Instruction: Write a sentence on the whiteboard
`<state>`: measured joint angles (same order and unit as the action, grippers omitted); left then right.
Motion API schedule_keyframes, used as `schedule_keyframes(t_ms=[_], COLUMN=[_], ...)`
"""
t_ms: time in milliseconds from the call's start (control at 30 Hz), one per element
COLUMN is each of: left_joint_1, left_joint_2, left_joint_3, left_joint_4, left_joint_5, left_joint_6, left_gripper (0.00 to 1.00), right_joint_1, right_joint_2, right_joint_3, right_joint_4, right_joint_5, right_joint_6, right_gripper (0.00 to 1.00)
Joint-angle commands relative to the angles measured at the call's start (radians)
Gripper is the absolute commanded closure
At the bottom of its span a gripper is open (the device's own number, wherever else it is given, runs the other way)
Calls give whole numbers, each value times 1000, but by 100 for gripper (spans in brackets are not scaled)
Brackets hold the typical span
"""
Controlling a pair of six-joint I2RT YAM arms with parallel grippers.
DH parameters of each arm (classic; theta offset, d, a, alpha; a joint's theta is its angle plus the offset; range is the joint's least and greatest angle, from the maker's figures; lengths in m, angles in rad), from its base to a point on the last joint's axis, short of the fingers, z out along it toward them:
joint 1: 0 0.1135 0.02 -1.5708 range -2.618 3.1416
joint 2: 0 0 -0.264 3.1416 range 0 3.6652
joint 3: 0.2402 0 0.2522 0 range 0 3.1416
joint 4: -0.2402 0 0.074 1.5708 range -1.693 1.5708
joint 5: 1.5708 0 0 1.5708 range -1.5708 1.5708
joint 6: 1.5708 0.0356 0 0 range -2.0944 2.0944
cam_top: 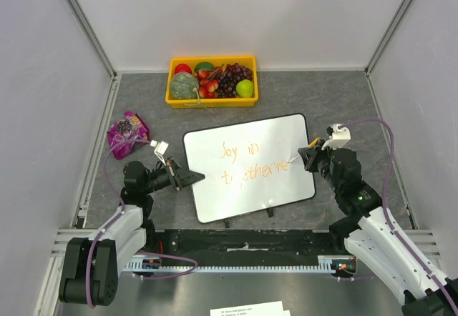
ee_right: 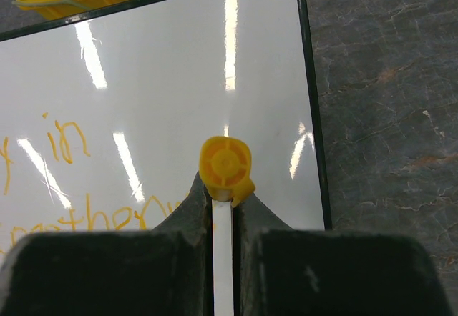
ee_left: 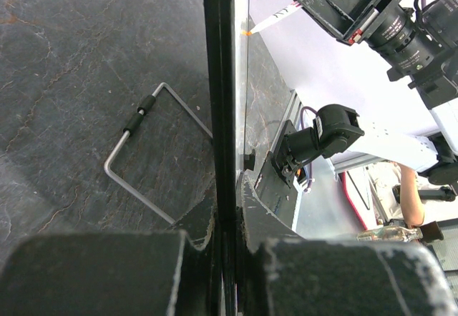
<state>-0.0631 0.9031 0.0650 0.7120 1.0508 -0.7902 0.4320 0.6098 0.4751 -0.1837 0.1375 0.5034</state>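
Note:
The whiteboard [cam_top: 247,187] lies tilted in the middle of the dark table. Orange lettering [cam_top: 240,149] on it reads "Joy in", with a second line [cam_top: 255,173] below that reads about "togetherne". My left gripper [cam_top: 193,178] is shut on the board's left edge, which the left wrist view shows edge-on [ee_left: 218,116] between the jaws of that gripper [ee_left: 227,223]. My right gripper [cam_top: 309,157] is shut on a white marker [cam_top: 293,161] with its orange tip on the board at the end of the second line. The right wrist view shows the marker's yellow end [ee_right: 225,164] between the jaws of this gripper [ee_right: 222,196], above the board [ee_right: 179,66].
A yellow tray [cam_top: 172,81] of fruit stands behind the board. A purple packet [cam_top: 127,131] lies at the left. A wire stand [ee_left: 136,151] sits under the board. Grey walls close in the left, right and back.

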Motion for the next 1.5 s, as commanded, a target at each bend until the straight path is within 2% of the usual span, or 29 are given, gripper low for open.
schedule_keyframes(t_ms=[0,333,667,1067,1467], left_joint_1=[0,0,-1,-1,-1], left_joint_2=[-3,-3,-1,-1,-1], left_joint_3=[-27,-27,-27,-27,-27], left_joint_4=[18,18,20,18,18], left_joint_5=[8,8,8,6,8], left_joint_6=[92,89,92,91,92], left_gripper=[98,98,98,98,98], right_joint_1=[-1,-1,-1,-2,-2], right_joint_2=[-18,-39,-44,-45,-68], right_joint_3=[-24,-26,-27,-27,36], right_joint_4=[-49,-95,-114,-53,-40], right_joint_5=[11,43,7,-62,-59], right_joint_6=[6,6,0,20,53], right_gripper=[100,100,100,100,100])
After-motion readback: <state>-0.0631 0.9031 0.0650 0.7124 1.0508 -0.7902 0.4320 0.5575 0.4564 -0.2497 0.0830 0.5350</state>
